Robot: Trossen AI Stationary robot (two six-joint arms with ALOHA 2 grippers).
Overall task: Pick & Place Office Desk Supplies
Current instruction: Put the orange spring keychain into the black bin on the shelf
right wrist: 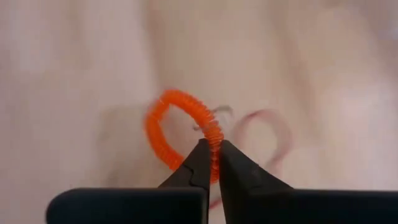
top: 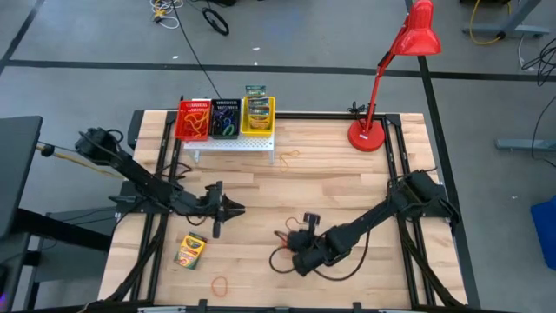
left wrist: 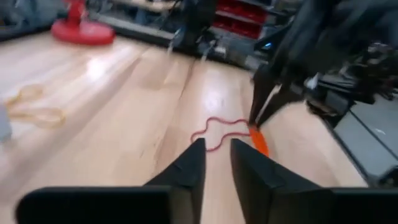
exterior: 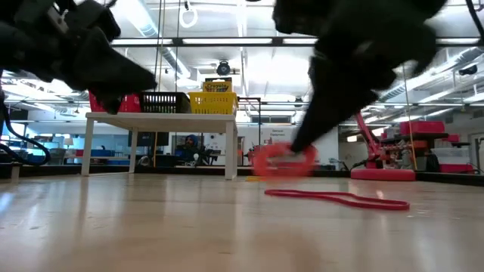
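My right gripper (top: 288,243) stands over the table's middle front, shut on an orange coiled elastic loop (right wrist: 168,134). The loop also shows in the low view (exterior: 283,160). A thin red rubber band (left wrist: 217,132) lies flat on the wood just beside it (exterior: 340,199). My left gripper (top: 234,209) hovers left of centre, pointing toward the right gripper. Its fingers (left wrist: 214,163) stand a little apart with nothing between them. A yellow-and-green crayon box (top: 190,250) lies flat near the front left. My right gripper pinches the orange loop's coiled strand (right wrist: 214,134) between its two fingertips, at one spot on the ring. The fingers slant down from the table's right side. The rest of the ring hangs open beside the fingertips, just clear of the table.
A white perforated stand (top: 233,143) at the back holds a red (top: 193,120), a black (top: 226,118) and a yellow basket (top: 258,115). A red desk lamp (top: 382,96) stands back right. More rubber bands lie by the stand (top: 289,156) and near the front edge (top: 221,284).
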